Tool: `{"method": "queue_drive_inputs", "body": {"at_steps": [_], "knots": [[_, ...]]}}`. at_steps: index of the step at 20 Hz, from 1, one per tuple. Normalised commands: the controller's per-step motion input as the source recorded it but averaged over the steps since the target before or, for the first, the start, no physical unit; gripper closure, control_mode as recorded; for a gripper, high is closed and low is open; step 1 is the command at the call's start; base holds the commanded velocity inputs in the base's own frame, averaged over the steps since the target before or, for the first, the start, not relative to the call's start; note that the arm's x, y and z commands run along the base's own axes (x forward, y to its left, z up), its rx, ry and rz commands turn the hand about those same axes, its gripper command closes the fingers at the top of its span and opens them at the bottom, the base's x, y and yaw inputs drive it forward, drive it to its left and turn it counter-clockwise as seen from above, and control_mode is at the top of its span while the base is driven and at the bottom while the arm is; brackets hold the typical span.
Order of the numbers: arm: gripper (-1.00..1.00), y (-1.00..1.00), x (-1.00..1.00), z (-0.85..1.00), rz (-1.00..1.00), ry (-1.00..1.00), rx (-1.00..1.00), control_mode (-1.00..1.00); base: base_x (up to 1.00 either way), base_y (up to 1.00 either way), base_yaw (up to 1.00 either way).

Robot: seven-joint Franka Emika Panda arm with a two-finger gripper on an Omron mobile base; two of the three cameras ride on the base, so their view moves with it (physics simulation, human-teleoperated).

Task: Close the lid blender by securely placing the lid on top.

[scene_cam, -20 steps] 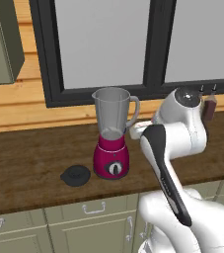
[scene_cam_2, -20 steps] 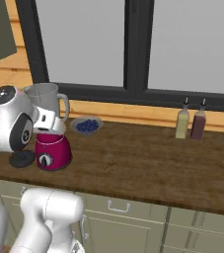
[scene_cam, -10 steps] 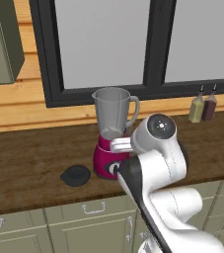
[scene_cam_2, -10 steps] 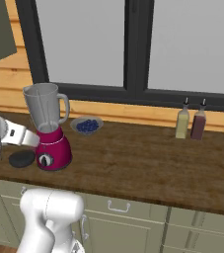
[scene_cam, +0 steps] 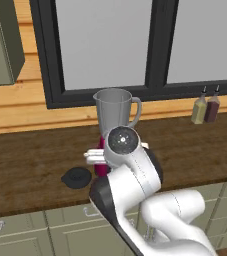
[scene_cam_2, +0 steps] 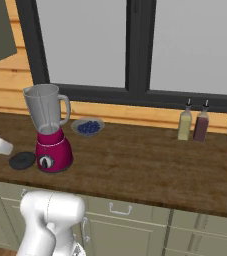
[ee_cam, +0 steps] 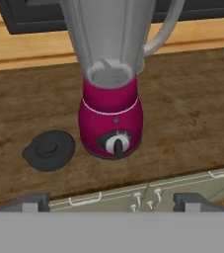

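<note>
My fingers (ee_cam: 34, 202) spread empty; lid (ee_cam: 49, 149) up-left of them, probably light and stiff—pinch its rim.

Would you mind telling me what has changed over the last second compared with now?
The arm swung from the right of the blender across in front of it, towards the lid; the gripper now looks at both from the counter's front edge. Nothing was grasped. The lid lies beside the blender as before; the bottles and bowl have not moved.

blender (scene_cam: 114, 118) base behind arm, jar top cropped
</note>
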Motion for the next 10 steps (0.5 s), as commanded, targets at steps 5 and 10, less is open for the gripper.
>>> {"method": "queue_drive_inputs", "body": {"at_steps": [5, 10], "knots": [[-1.00, 0.38, 0.00, -0.20, -0.04, 0.15, 0.02, -1.00, 0.00, 0.00, 0.00], [-1.00, 0.32, 0.01, -0.41, -0.03, 0.20, 0.00, -1.00, 0.00, 0.00, 0.00]]}}
